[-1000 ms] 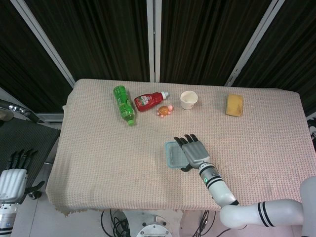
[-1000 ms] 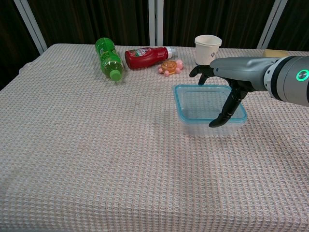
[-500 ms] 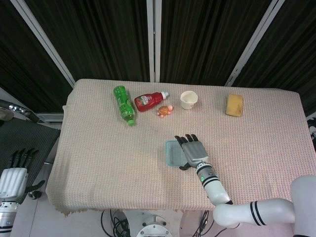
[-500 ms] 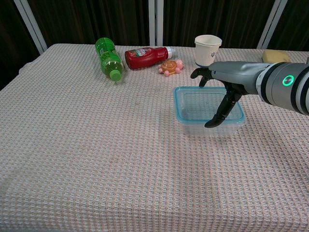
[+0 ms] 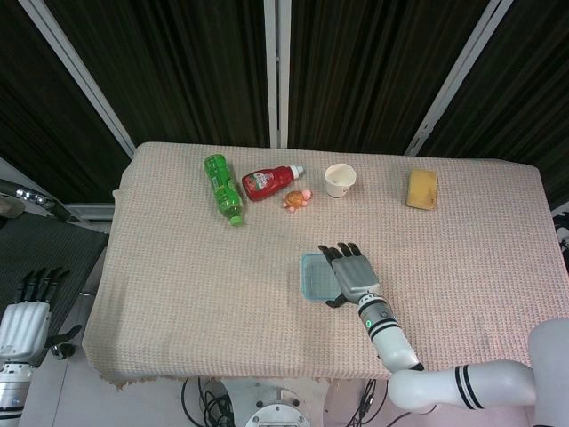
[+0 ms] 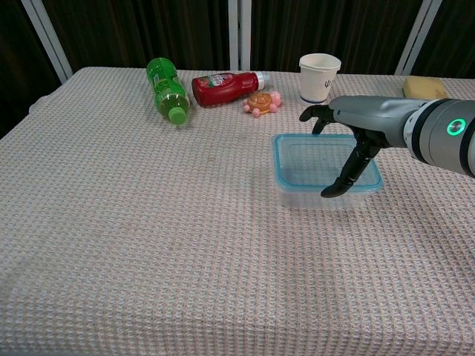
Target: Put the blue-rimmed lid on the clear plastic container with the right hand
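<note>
The clear plastic container [image 6: 298, 199] stands mid-table with the blue-rimmed lid [image 6: 312, 159] lying on top of it; in the head view the lid [image 5: 313, 277] shows as a pale blue rectangle. My right hand [image 6: 358, 127] lies flat over the lid's right part, fingers stretched toward the far rim and the thumb curved down to the near rim; it holds the lid by those rims. The head view shows the same right hand [image 5: 354, 277] covering the lid's right side. My left hand [image 5: 24, 318] hangs off the table's left edge, fingers apart, holding nothing.
Along the far side lie a green bottle [image 6: 165, 89], a red ketchup bottle [image 6: 223, 87], an orange turtle toy [image 6: 261, 102], a paper cup [image 6: 319, 76] and a yellow sponge [image 6: 424, 87]. A woven cloth [image 6: 148, 245] covers the table.
The right hand drifted a little left, then back right, and the lidded container shifted slightly to the right with it. The left hand has not moved.
</note>
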`<state>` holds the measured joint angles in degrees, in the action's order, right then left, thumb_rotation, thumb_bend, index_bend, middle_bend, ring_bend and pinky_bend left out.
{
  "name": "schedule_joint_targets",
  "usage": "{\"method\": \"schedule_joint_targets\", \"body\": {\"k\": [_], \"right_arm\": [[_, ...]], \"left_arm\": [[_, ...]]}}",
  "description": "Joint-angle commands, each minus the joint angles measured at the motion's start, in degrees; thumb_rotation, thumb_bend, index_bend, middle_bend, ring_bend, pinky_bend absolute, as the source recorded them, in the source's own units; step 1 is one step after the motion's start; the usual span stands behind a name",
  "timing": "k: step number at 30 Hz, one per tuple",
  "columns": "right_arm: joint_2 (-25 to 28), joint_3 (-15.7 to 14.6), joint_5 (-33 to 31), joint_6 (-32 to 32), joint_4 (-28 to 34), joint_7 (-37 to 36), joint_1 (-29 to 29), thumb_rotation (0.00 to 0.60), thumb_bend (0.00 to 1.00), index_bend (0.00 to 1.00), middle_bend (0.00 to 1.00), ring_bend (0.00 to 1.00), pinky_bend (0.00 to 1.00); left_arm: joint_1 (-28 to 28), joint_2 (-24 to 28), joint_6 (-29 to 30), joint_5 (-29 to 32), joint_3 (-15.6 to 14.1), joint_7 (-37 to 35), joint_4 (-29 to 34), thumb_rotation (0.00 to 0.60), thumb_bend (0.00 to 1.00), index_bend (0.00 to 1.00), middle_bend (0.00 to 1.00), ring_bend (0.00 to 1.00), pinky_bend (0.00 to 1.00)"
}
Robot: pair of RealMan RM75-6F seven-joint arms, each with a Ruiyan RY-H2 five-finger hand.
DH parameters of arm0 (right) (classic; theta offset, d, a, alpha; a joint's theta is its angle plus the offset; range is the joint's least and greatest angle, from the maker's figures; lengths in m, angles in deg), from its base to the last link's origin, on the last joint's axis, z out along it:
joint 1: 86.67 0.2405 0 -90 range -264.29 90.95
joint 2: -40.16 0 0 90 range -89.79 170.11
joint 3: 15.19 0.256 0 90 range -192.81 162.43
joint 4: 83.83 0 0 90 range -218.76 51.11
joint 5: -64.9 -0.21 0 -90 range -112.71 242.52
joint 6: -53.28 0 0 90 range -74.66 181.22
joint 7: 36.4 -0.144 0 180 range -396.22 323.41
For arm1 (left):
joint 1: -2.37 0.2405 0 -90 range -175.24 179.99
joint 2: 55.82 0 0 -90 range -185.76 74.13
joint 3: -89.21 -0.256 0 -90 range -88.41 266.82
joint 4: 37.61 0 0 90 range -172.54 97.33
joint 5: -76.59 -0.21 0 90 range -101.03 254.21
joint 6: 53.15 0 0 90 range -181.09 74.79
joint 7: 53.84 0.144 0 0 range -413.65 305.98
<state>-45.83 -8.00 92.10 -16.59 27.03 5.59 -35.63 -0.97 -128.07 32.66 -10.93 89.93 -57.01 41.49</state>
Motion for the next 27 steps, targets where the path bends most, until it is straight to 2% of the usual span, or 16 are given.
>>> {"method": "schedule_joint_targets", "body": {"k": [1,20,23,27], "right_arm": [[0.1,-0.1,0.1,0.1,0.0,-0.1,-0.2,0.6,0.1,0.04,0.41,0.05,0.0],[-1.3,1.5,-1.3,3.1,-3.0,0.0,1.3,0.6,0.1,0.03,0.41,0.05,0.0],[-1.1,1.2,-1.1,3.4,-2.8,-0.1,1.3,0.6,0.1,0.0,0.37,0.04,0.0],[-0.5,0.7,-0.3,3.8,-2.5,-0.6,1.0,0.6,0.03,0.0,0.22,0.0,0.0]], "left_arm": [[0.0,-0.1,-0.1,0.0,0.0,-0.1,-0.1,0.6,0.0,0.12,0.08,0.0,0.0],[0.1,-0.4,-0.4,0.6,-0.1,-0.7,-0.9,0.6,0.0,0.12,0.08,0.0,0.0],[0.2,-0.5,-0.3,0.6,-0.1,-0.8,-1.0,0.6,0.0,0.12,0.08,0.0,0.0],[0.2,-0.5,-0.3,0.5,-0.2,-0.8,-0.9,0.6,0.0,0.12,0.08,0.0,0.0]]}}
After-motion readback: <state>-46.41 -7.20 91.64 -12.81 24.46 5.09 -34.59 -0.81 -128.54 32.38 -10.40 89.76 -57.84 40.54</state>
